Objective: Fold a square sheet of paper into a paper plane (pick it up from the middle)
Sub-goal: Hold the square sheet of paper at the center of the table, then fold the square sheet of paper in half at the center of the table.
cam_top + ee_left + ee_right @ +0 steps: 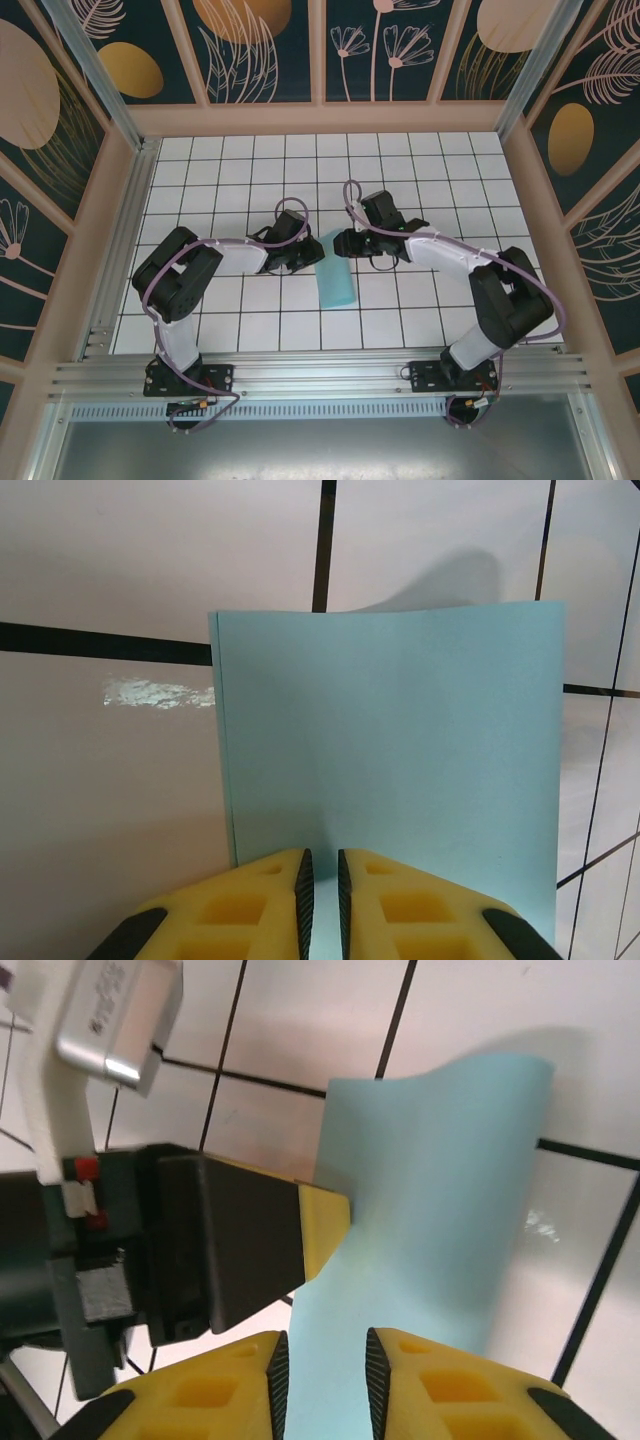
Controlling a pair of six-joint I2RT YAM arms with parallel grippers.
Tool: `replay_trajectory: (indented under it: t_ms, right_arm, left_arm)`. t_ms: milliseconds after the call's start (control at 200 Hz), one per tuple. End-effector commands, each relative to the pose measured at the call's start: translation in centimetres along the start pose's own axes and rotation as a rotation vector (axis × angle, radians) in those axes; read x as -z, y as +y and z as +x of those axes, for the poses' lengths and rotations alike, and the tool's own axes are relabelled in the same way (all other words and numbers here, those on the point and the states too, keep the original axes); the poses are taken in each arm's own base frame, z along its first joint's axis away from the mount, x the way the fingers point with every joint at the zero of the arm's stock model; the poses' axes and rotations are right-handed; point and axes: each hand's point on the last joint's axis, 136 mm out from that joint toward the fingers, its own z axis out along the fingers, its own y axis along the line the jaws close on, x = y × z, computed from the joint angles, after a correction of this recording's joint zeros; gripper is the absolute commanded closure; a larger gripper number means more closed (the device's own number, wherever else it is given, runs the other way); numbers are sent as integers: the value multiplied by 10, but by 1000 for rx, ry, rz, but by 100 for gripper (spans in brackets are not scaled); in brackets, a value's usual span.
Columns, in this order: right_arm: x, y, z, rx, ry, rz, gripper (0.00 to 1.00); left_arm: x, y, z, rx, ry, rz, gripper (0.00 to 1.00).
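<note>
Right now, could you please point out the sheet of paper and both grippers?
sheet of paper (334,282): top view, middle of folded strip.
left gripper (322,868): left wrist view, between fingertips.
right gripper (324,1355): right wrist view, between fingertips.

A white table (200,180) ruled in dark grid lines carried one folded teal sheet of paper (336,285). It lay near the middle.

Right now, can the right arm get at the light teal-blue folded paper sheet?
Likely yes: the right end effector is above the light teal-blue folded paper sheet; the left end effector is opposite, not blocking.
</note>
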Motion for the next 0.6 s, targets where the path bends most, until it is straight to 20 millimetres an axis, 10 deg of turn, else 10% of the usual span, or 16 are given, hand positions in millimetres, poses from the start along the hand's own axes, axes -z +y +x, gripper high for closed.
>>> replay_trajectory:
  t_ms: [0, 595]
  right_arm:
    - [-10, 6, 10, -26, 78, -50, 73]
    - [-41, -37, 37, -113, 218, 42, 73]
  left_arm:
    - [-12, 52, 16, 15, 44, -182, 81]
    - [-16, 67, 21, 17, 62, -233, 81]
